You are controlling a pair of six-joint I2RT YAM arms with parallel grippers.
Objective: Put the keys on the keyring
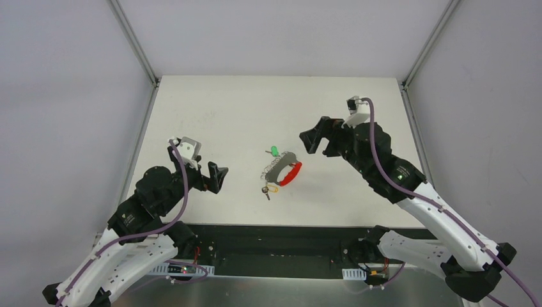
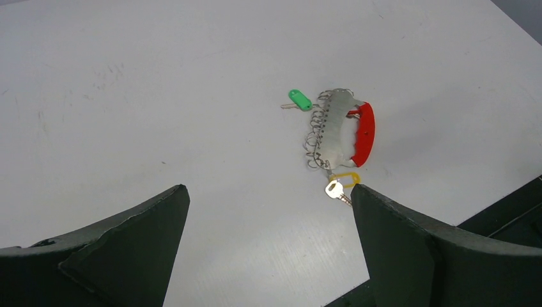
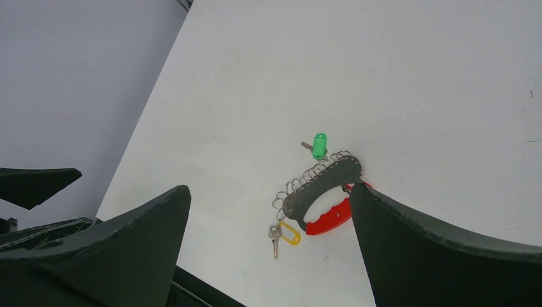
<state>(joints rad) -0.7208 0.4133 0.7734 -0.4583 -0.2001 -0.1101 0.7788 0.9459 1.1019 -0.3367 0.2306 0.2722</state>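
Note:
The keyring (image 1: 283,168) lies flat mid-table, a grey arc with a row of wire rings and a red arc on its right; it also shows in the left wrist view (image 2: 339,131) and the right wrist view (image 3: 321,185). A key with a green tag (image 1: 274,151) lies just beyond its far end, touching the rings (image 2: 299,100) (image 3: 318,146). A silver key with a yellow tag (image 1: 269,189) hangs at its near end (image 2: 340,183) (image 3: 285,233). A red tag partly shows inside the red arc. My left gripper (image 1: 219,178) is open and empty, left of the keyring. My right gripper (image 1: 317,140) is open and empty, right of it.
The white table (image 1: 224,115) is bounded by grey walls and metal frame posts at the far corners. A black strip runs along the near edge (image 1: 281,233) between the arm bases.

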